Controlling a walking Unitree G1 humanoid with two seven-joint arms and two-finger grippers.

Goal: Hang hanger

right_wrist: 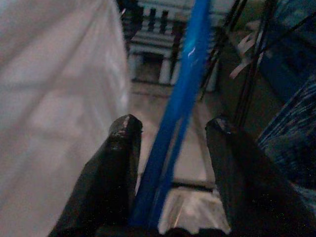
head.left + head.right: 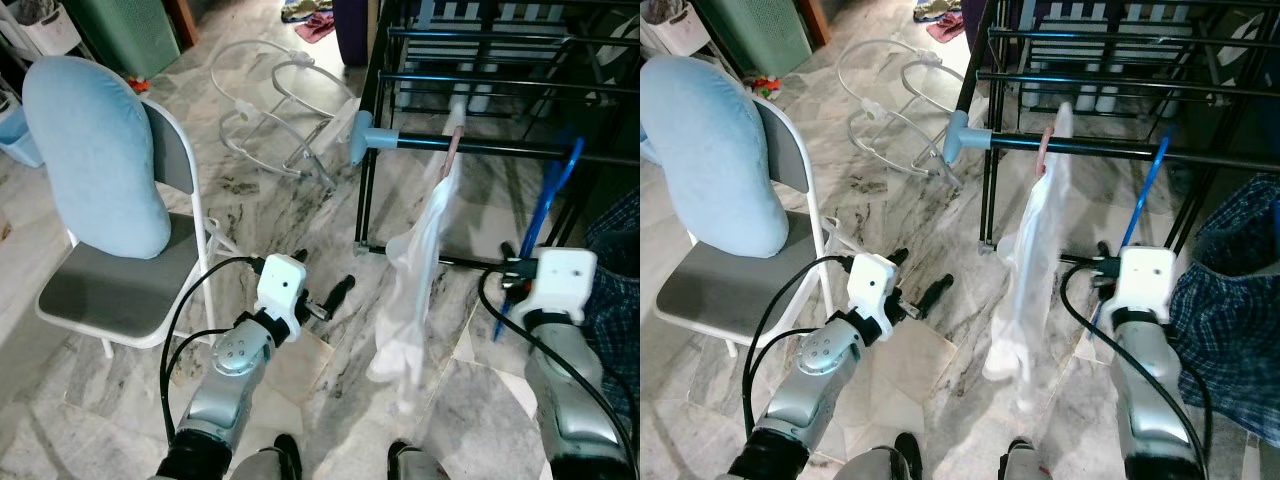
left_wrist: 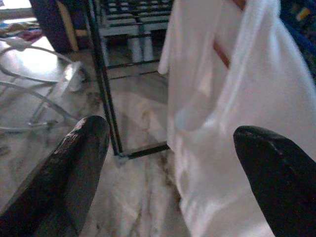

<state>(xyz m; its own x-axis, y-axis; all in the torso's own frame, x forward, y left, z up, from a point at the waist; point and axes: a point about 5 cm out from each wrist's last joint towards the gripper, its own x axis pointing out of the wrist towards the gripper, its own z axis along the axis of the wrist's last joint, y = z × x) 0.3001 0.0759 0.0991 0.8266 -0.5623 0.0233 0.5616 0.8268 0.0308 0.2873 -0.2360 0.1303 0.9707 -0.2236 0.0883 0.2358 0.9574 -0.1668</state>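
A blue hanger (image 2: 545, 215) hangs by its hook from the black rail (image 2: 500, 148) of a drying rack. My right gripper (image 1: 170, 133) is low on the hanger. Its fingers stand apart with the blue bar (image 1: 190, 64) between them; the bar lies against one finger and a gap shows beside the other. To the left on the same rail, a white garment (image 2: 415, 280) hangs on a pink hanger (image 2: 453, 148). My left gripper (image 2: 325, 275) is open and holds nothing. It sits well above the floor and points at the white garment (image 3: 232, 98).
A folding chair (image 2: 110, 290) with a light blue cushion (image 2: 95, 150) stands at the left. A clear wire frame (image 2: 270, 100) lies on the marble floor behind it. Blue plaid cloth (image 2: 1230, 300) hangs at the right edge, beside my right arm.
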